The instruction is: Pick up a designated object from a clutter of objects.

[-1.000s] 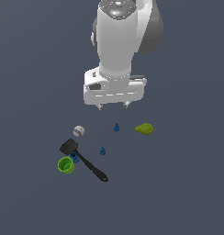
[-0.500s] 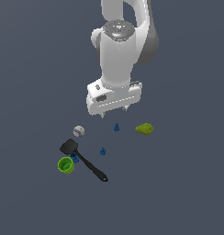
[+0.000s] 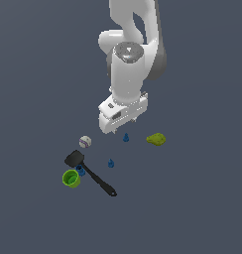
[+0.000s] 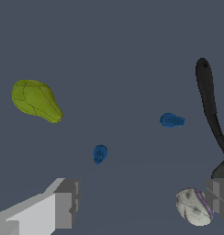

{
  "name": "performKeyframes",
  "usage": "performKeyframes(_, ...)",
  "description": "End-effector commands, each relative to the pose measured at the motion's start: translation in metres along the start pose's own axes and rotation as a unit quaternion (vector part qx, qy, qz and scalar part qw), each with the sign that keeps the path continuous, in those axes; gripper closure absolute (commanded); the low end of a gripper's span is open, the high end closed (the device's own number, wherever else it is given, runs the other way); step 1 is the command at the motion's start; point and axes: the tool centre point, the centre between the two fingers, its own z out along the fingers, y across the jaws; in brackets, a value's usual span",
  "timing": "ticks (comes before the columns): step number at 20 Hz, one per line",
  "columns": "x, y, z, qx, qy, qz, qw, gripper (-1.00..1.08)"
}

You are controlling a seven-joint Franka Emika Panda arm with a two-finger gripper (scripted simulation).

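Exterior view
Gripper: hangs above the dark worktop, holding nothing; fingertips mostly hidden under the white hand body, so the jaw gap is hard to read here.
Designated blue piece: stands on the worktop just below the gripper, apart from the fingertips.
Second blue piece: further below the gripper, towards the spatula.
Third blue piece: touching the spatula blade, beside the green cup.
Spatula: black, lying flat, well apart from the gripper.
Baseball: near the gripper, on the exterior view's left.
Fruit shape: yellow-green, near the gripper, on the exterior view's right.

Wrist view
Gripper: released; the two grey fingers stand wide apart with bare worktop between them.
Designated blue piece: just ahead of the fingertips, nearer one finger, untouched.
Second blue piece: further ahead, standing upright.
Baseball: just beside the other finger.
Spatula handle: beyond that finger.
Fruit shape: well ahead, off to the first finger's side.
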Motion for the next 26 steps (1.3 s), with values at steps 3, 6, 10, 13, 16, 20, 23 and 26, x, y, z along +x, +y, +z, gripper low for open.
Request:
performKeyframes(3,-0.003,-0.005,0.018,-0.001,0.003,-0.06,0.9982,-0.92)
performKeyframes(6,-0.006,-0.009,0.029,-0.002,0.005,-0.1,0.995,-0.92)
performKeyframes(10,-0.009,-0.014,0.044,-0.003,0.007,-0.153,0.9882,-0.92)
performKeyframes(13,-0.012,-0.019,0.055,-0.004,0.009,-0.192,0.9814,-0.92)
performKeyframes(16,-0.016,-0.023,0.065,-0.006,0.01,-0.231,0.973,-0.92)
performKeyframes(20,-0.021,-0.03,0.079,-0.007,0.013,-0.282,0.9594,-0.92)
performKeyframes(23,-0.024,-0.034,0.088,-0.008,0.014,-0.315,0.9489,-0.92)
performKeyframes(26,-0.027,-0.038,0.095,-0.009,0.016,-0.343,0.9393,-0.92)
